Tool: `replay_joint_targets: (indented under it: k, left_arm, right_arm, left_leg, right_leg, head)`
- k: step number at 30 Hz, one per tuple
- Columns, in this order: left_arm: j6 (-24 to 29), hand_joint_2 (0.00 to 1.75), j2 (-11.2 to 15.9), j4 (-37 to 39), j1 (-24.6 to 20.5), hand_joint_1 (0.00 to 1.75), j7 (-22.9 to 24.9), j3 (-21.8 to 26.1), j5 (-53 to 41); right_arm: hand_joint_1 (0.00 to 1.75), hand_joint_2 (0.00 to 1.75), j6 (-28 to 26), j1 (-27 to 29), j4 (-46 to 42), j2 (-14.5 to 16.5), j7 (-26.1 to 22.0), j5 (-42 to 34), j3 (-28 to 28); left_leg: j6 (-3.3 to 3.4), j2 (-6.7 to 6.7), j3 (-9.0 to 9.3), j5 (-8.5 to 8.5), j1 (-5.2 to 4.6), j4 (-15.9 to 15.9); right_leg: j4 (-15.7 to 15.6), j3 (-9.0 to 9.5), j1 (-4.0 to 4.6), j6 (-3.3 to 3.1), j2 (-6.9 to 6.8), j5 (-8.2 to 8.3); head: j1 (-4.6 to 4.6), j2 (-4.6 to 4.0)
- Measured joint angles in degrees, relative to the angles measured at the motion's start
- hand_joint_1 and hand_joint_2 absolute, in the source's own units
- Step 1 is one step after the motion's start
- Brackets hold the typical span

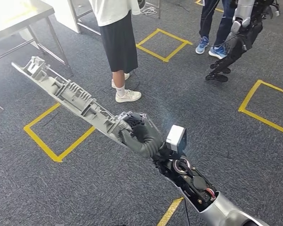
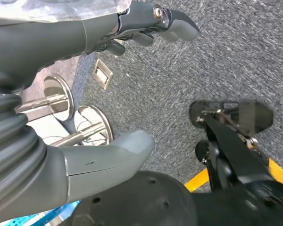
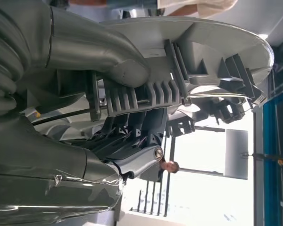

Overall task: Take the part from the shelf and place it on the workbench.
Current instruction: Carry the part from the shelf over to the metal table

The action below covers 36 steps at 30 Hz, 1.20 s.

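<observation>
The part (image 1: 69, 94) is a long grey plastic moulding with ribs and clips. It slants up and away to the left over the carpet. My right hand (image 1: 140, 134) grips its near end, with dark fingers wrapped over the edge. In the right wrist view the ribbed underside of the part (image 3: 211, 52) lies between my thumb (image 3: 97, 52) and fingers (image 3: 140, 160). My left hand (image 2: 62, 37) hangs above the grey carpet, fingers (image 2: 168, 21) and thumb (image 2: 111, 153) spread with nothing between them.
A person in a white top and dark skirt (image 1: 119, 42) stands just beyond the part. A table (image 1: 22, 19) is at the far left. Another robot (image 1: 239, 37) and a person in blue shoes (image 1: 213, 28) are at the far right. Yellow tape squares (image 1: 54, 141) mark the carpet.
</observation>
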Motion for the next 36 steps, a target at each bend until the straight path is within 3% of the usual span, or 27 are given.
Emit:
replay_joint_targets:
  k: [2,3,4,7,12,19,36]
  left_arm:
    - [0.0,1.75,0.0,0.0,-0.2,0.00,0.0,0.0,0.0]
    - [0.0,1.75,0.0,0.0,-0.2,0.00,0.0,0.0,0.0]
    - [0.0,1.75,-0.1,0.0,-0.3,0.00,0.0,0.0,0.0]
    - [0.0,1.75,-0.2,0.0,-0.2,0.00,0.0,-0.1,0.0]
    - [0.0,1.75,-0.3,0.0,-0.2,0.00,0.0,-0.2,0.0]
    - [0.0,1.75,-0.3,0.0,-0.5,0.00,0.0,-0.5,0.0]
    - [-0.1,1.75,-0.4,0.0,-0.7,0.00,0.2,-0.6,0.0]
  right_arm:
    - [1.75,1.75,0.1,-0.3,0.5,0.3,0.0,0.0,0.2]
    - [1.75,1.75,0.2,-0.5,0.7,0.4,-0.1,0.0,0.3]
    - [1.75,1.75,0.2,-0.7,0.9,0.5,-0.1,-0.1,0.4]
    - [1.75,1.75,0.4,-1.1,1.5,0.6,-0.2,-0.2,0.5]
    - [1.75,1.75,0.9,-1.5,2.5,0.7,0.0,-0.1,0.9]
    - [1.75,1.75,2.5,-2.8,4.6,1.6,0.5,0.6,2.2]
    - [1.75,1.75,5.9,-4.1,8.9,3.9,-2.1,-2.0,5.4]
  left_leg:
    - [0.28,0.46,3.89,2.41,-0.06,-7.4]
    - [0.54,0.53,4.71,2.73,-0.06,-9.1]
    - [0.82,0.45,4.83,2.61,-0.14,-9.5]
    - [1.08,0.21,4.80,2.64,-0.26,-9.5]
    - [1.49,0.12,4.77,2.55,-0.53,-9.5]
    - [1.83,0.13,4.75,2.49,-0.73,-9.4]
    - [1.75,0.15,4.91,2.62,-0.51,-9.7]
  right_leg:
    - [0.5,-0.15,0.25,0.51,-0.20,-0.32]
    - [0.7,-0.27,0.42,0.66,-0.25,-0.59]
    - [0.9,-0.37,0.60,0.40,-0.27,-0.72]
    - [0.8,-0.32,0.65,-0.67,-0.27,-0.68]
    - [0.3,-0.07,0.42,-0.11,-0.29,-0.39]
    - [0.2,-0.03,0.20,1.38,-0.28,-0.35]
    - [0.2,-0.10,0.40,1.38,-0.25,-0.37]
  head:
    - [0.01,0.00]
    - [0.06,0.00]
    - [0.10,0.00]
    - [0.19,0.01]
    - [0.20,0.00]
    - [0.20,-0.01]
    - [0.20,0.00]
